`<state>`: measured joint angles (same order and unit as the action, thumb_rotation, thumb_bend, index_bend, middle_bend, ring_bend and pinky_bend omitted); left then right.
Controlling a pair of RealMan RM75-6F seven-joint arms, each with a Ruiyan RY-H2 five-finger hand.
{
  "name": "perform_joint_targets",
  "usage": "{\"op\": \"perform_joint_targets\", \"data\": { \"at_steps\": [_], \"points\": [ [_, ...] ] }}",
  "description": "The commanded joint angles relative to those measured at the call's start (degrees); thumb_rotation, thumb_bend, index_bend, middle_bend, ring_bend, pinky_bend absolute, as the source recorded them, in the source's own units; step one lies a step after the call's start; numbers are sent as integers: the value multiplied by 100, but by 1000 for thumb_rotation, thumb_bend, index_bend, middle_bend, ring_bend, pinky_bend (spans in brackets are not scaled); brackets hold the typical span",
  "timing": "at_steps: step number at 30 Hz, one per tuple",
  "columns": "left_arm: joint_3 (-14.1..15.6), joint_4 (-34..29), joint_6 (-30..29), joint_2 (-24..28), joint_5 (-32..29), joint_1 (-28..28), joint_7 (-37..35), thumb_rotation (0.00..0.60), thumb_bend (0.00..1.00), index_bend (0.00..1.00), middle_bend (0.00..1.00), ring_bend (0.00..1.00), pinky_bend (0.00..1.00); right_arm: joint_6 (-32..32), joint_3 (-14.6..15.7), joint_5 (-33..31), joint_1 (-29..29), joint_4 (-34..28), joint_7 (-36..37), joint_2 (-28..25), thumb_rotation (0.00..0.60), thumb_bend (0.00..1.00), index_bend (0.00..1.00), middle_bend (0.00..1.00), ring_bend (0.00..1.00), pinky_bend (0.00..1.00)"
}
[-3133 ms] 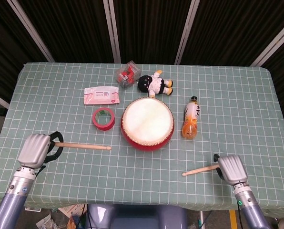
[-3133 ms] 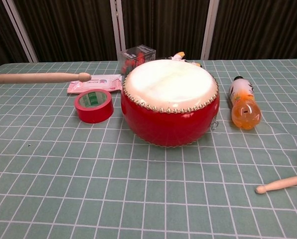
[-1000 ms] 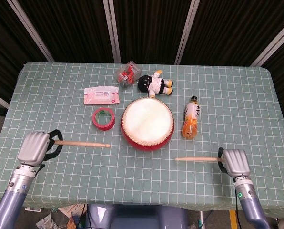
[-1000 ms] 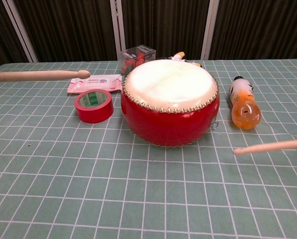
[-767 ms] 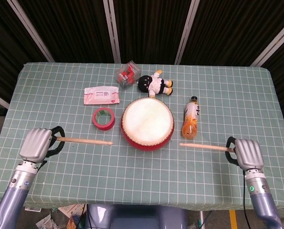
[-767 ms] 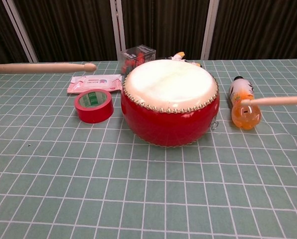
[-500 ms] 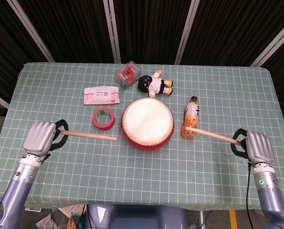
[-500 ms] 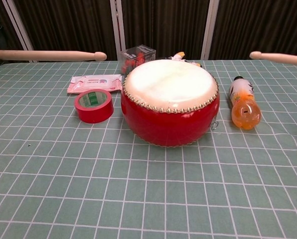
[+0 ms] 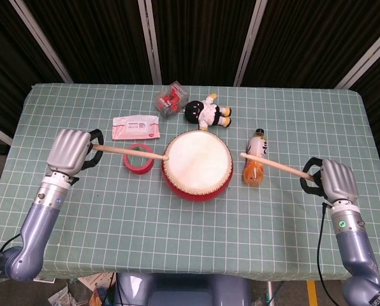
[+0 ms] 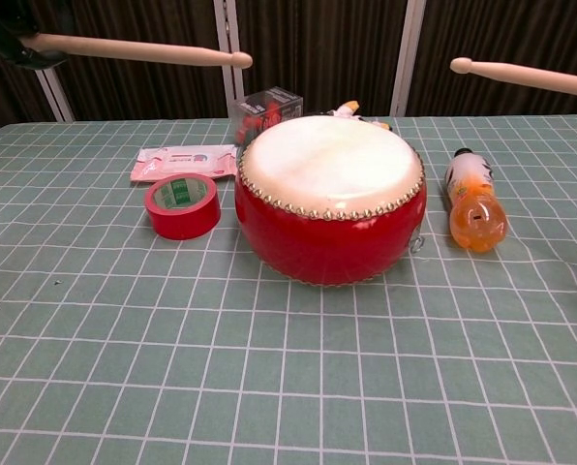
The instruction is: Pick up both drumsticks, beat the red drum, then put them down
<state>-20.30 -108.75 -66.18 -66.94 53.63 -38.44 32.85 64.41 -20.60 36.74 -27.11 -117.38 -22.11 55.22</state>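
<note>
Red drum [image 9: 197,166], pale skin; each robot hand grips a wooden drumstick.

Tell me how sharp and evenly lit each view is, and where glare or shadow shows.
Head view: sharp and evenly lit; the drum skin reads bright white, shadows are faint, the backdrop is dark. Chest view: the drum skin is nearly washed out, a soft shadow sits under the drum, and both drumsticks stay crisp against the dark curtain.

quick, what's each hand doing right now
Left hand: holding a drumstick, raised beside the red drum.
Right hand: holding the other drumstick, raised over the orange bottle.
</note>
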Motion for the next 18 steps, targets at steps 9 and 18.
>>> {"op": "perform_joint_targets", "data": {
  "at_steps": [9,18],
  "points": [
    [-406,668,262,-404,-719,-638,-218,600,585,772,1000,1000,1000,-199,83,-655,-736,355,-384,462,600,562,1000,1000,1000,1000],
    [-457,856,506,-276,-782,-836,-544,600,586,772,1000,1000,1000,-403,-298,-858,-1127,624,154,689,600,562,1000,1000,1000,1000]
  ]
}}
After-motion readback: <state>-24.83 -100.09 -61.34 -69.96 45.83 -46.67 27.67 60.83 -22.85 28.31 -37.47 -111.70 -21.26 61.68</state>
